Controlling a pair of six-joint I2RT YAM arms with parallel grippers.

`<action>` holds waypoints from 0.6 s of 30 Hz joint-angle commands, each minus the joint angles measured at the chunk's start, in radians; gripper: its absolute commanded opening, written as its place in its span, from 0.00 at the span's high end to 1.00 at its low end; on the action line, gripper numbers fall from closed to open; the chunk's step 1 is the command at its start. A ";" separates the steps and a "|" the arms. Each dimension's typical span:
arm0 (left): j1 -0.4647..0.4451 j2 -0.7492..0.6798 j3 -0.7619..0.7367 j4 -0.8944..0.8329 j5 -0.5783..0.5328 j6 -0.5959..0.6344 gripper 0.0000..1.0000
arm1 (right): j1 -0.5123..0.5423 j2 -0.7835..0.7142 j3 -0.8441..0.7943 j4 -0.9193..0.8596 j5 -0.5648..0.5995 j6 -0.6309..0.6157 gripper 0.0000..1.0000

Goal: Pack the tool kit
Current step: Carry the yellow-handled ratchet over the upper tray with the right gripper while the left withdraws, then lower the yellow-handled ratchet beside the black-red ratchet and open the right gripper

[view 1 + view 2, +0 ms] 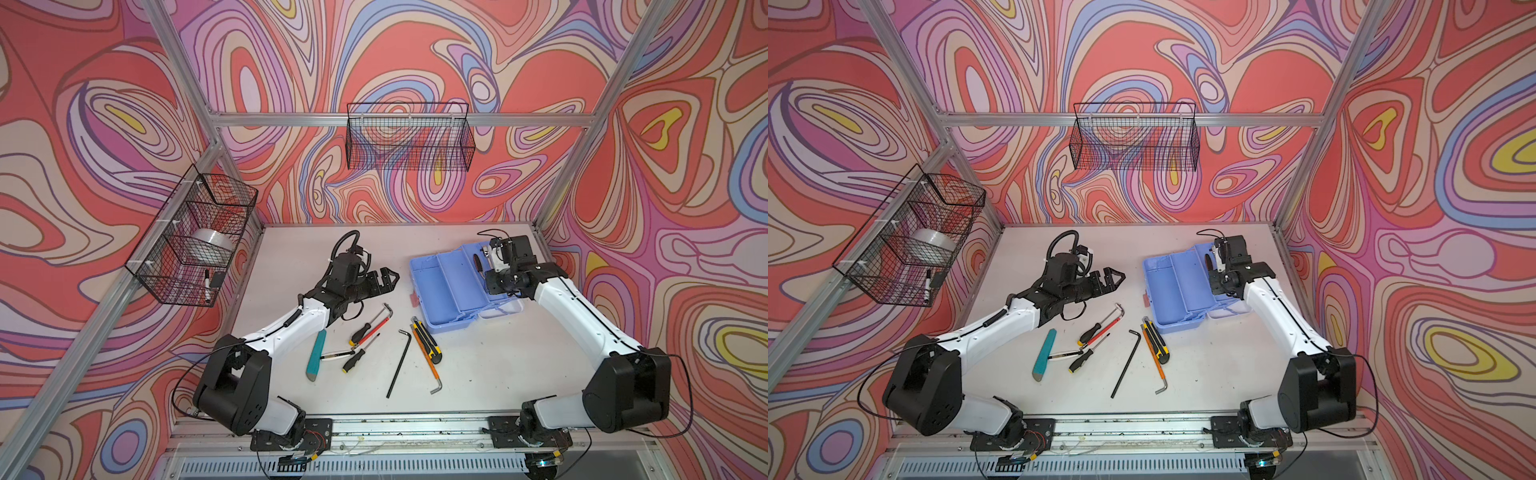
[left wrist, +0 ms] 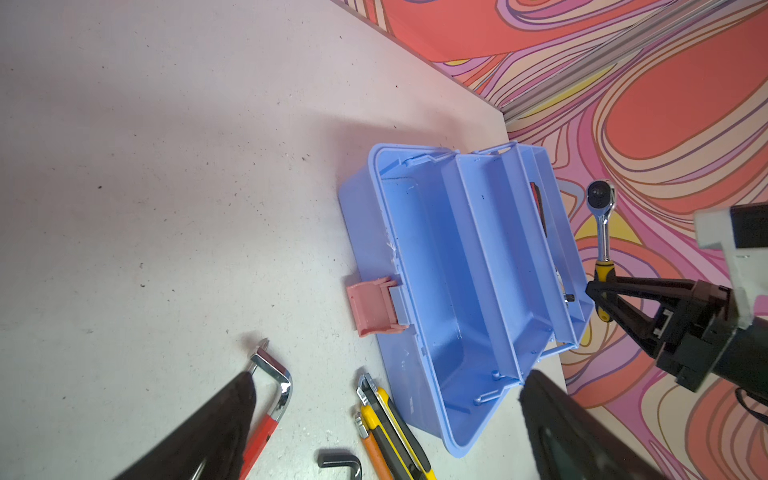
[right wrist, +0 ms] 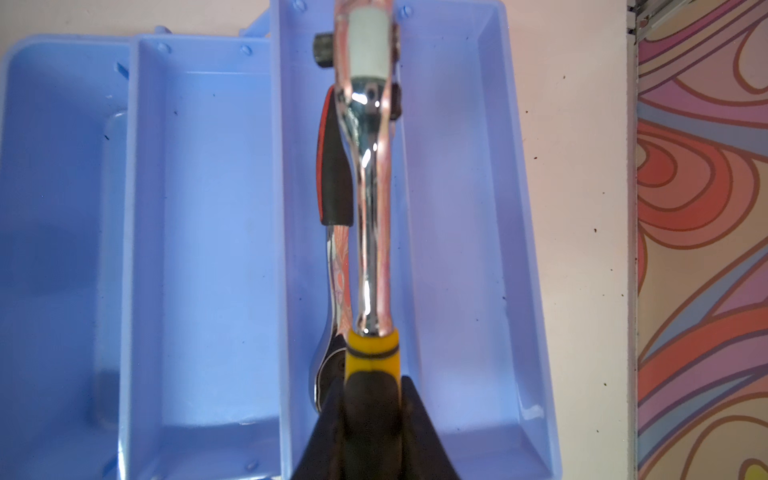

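Left arm (image 1: 286, 332): extended forward, elbow bent, wrist tilted downward. My left tool (image 1: 388, 279) faces my right side, jaws spread fully, nothing between them. Right arm (image 1: 582, 316): extended forward, wrist pitched downward. My right tool (image 3: 372, 388) is clamped on the ratchet (image 3: 370, 208) handle, jaws nearly together.

A periwinkle-blue toolbox (image 1: 440, 291) with a pink latch (image 2: 374, 307) stands out by the right edge of a white, dark-flecked tabletop (image 1: 498, 365), before walls (image 1: 415, 50) swirling coral, lilac, blue and yellow. The ratchet (image 3: 370, 208) gleams chrome above a yellow-and-black grip. Mid-table: a teal cutter (image 1: 316, 353), a yellow-and-black utility knife (image 1: 427, 340), an orange hex key (image 1: 432, 371), a black hex key (image 1: 399, 365) and a red-sleeved hex key (image 2: 262, 434). The wire baskets (image 1: 409, 141) are black.
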 commanded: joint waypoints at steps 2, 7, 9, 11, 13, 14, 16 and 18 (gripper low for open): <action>0.010 -0.029 -0.014 -0.003 -0.002 0.010 0.00 | -0.010 0.018 -0.002 0.016 0.030 -0.029 1.00; 0.011 -0.029 -0.021 0.002 0.003 0.008 0.00 | -0.014 0.026 -0.011 0.025 0.017 -0.031 1.00; 0.012 -0.029 -0.022 0.005 0.005 0.007 0.00 | -0.015 0.029 -0.014 0.025 0.014 -0.033 1.00; 0.013 -0.029 -0.022 0.003 0.008 0.008 0.01 | -0.016 0.030 -0.016 0.024 0.015 -0.038 1.00; 0.012 -0.028 -0.022 0.003 0.008 0.006 0.01 | -0.019 0.031 -0.019 0.024 0.018 -0.038 1.00; 0.013 -0.027 -0.022 0.003 0.009 0.006 0.00 | -0.020 0.033 -0.019 0.024 0.020 -0.038 0.99; 0.012 -0.027 -0.021 0.004 0.008 0.006 0.01 | -0.021 0.035 -0.021 0.024 0.018 -0.040 0.98; 0.012 -0.027 -0.021 0.003 0.010 0.006 0.01 | -0.023 0.034 -0.021 0.024 0.020 -0.039 0.95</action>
